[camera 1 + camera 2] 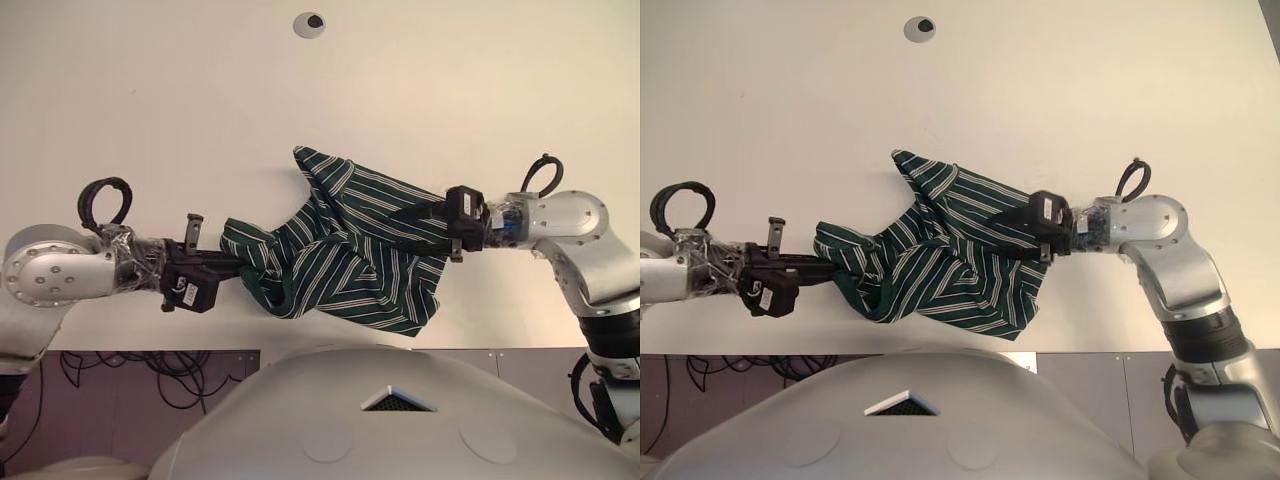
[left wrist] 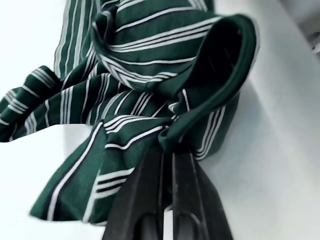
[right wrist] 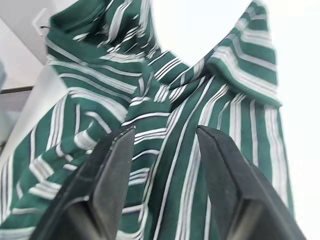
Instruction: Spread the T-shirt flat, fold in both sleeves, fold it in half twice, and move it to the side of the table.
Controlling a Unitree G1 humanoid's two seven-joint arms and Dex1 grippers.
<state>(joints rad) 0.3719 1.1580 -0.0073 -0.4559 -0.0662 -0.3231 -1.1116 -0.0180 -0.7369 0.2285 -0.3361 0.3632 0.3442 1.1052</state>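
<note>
Loosely crumpled near front edge of white tabletop (image 1: 150, 100): dark green, white-striped fabric T-shirt (image 1: 345, 250), pinched at its left end by clenched left gripper (image 2: 167, 152), with partly open right gripper (image 3: 165, 132) at its right end

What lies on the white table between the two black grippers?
The crumpled dark green, white-striped T-shirt fills that stretch, as the left eye view shows; the left gripper pinches its edge.

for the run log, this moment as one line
T-shirt: crumpled on table | left gripper: jaws shut on T-shirt | right gripper: jaws open at T-shirt | spread: not yet
</note>
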